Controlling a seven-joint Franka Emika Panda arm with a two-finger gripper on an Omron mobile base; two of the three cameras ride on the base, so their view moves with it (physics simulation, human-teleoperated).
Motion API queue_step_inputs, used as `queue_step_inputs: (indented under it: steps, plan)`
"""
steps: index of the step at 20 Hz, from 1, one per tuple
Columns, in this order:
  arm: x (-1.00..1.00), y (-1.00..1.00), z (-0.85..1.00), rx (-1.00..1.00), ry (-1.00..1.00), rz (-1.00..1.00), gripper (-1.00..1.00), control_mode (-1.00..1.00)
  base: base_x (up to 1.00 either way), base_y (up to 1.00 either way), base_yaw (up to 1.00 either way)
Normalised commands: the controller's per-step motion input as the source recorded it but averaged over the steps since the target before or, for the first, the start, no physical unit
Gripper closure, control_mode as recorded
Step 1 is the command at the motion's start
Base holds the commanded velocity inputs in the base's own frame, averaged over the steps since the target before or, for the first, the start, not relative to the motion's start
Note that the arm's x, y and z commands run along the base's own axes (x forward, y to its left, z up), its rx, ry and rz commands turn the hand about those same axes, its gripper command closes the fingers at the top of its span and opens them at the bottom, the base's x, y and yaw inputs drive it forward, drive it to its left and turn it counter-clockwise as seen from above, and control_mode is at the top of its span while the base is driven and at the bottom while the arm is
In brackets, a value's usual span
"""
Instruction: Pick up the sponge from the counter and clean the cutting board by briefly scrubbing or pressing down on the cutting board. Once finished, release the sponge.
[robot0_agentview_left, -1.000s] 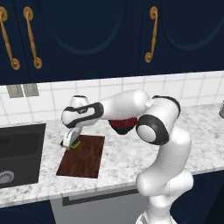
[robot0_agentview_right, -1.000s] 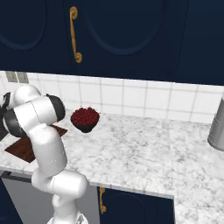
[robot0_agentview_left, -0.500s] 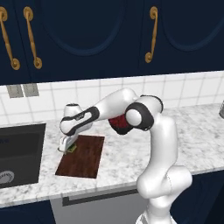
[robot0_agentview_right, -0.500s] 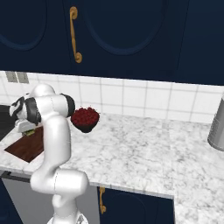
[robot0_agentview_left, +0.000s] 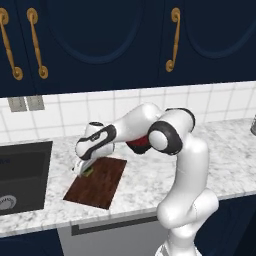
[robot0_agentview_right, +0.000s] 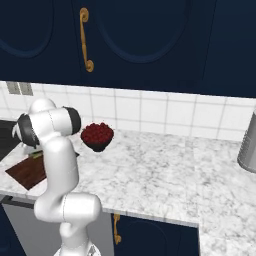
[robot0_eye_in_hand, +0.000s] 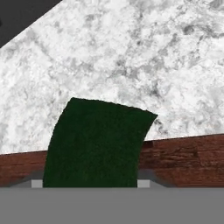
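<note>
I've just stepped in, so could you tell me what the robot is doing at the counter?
The gripper is shut on the sponge and holds it at the far corner of the cutting board, near the sink. The sponge's front overhangs the board's edge. A bowl of red fruit sits behind the board.

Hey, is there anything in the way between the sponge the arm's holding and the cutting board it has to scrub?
Nothing visible. The gripper holds the sponge at the cutting board's far left corner, with bare board right beside it. The bowl of red fruit stands off the board, behind the arm.
</note>
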Motion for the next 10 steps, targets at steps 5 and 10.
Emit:
queue_step_inputs:
  steps: [5, 10]
  plan:
    - [-0.81, -1.00, -1.00, 0.29, -0.08, -0.29, 1.00, -1.00, 0.00, 0.00, 0.00]
    - [-0.99, -1.00, -1.00, 0.59, -0.15, -0.05, 1.00, -1.00, 0.00, 0.00, 0.00]
